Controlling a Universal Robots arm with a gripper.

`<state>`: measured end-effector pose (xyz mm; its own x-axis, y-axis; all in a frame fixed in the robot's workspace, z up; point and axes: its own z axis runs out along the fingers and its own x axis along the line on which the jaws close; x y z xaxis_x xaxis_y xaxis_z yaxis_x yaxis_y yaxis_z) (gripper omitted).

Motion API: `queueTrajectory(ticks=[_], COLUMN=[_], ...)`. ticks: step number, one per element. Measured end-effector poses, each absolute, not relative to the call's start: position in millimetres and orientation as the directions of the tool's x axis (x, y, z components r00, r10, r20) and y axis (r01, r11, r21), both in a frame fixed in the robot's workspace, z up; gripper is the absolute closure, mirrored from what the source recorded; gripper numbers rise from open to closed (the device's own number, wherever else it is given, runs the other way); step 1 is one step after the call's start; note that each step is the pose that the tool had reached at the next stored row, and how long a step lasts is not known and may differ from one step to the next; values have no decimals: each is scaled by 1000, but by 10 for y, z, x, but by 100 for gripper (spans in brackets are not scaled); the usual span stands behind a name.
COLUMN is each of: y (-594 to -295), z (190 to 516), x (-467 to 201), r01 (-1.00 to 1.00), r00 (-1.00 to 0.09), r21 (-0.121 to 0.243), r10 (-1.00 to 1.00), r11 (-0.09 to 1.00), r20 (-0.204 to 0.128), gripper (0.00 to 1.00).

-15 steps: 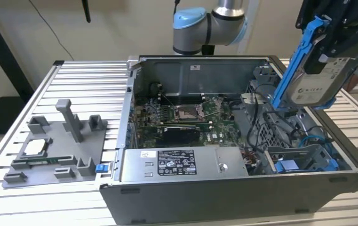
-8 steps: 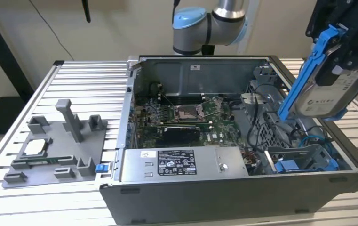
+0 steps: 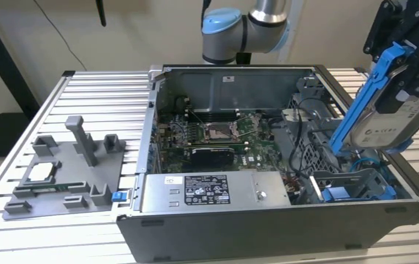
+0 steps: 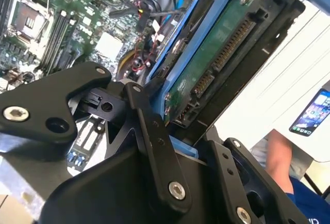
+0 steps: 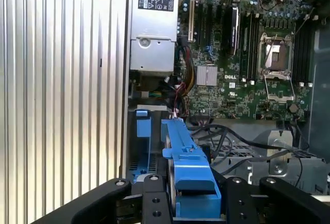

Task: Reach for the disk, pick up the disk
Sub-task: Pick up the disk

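The disk (image 3: 376,125), silver-grey in a bright blue bracket, hangs tilted above the right end of the open computer case (image 3: 268,234). My gripper (image 3: 406,82) is shut on its upper end. In the second wrist view the disk's green circuit board (image 4: 216,61) faces the camera, and the black fingers (image 4: 154,126) clamp the bracket at its near end. In the first wrist view the blue bracket (image 5: 186,170) runs out from between the fingers (image 5: 154,203) over the case's drive bay.
Inside the case lie the motherboard (image 3: 217,132), a long grey box with a label (image 3: 209,191) and a blue drive bay (image 3: 356,190). A grey fixture (image 3: 66,173) sits on the slatted table (image 3: 92,93). A person's arm (image 4: 281,154) and a phone (image 4: 313,111) are nearby.
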<state>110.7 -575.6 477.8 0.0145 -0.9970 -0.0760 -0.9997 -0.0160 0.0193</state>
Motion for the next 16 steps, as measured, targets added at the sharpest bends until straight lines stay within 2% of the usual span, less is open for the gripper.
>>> queueTrajectory(ticks=[16], y=[-5810], z=[4491], x=[1107], r01=[-1000], r00=[7], r21=[12], r10=[-997], r11=[-8], r20=[-75], gripper=[100])
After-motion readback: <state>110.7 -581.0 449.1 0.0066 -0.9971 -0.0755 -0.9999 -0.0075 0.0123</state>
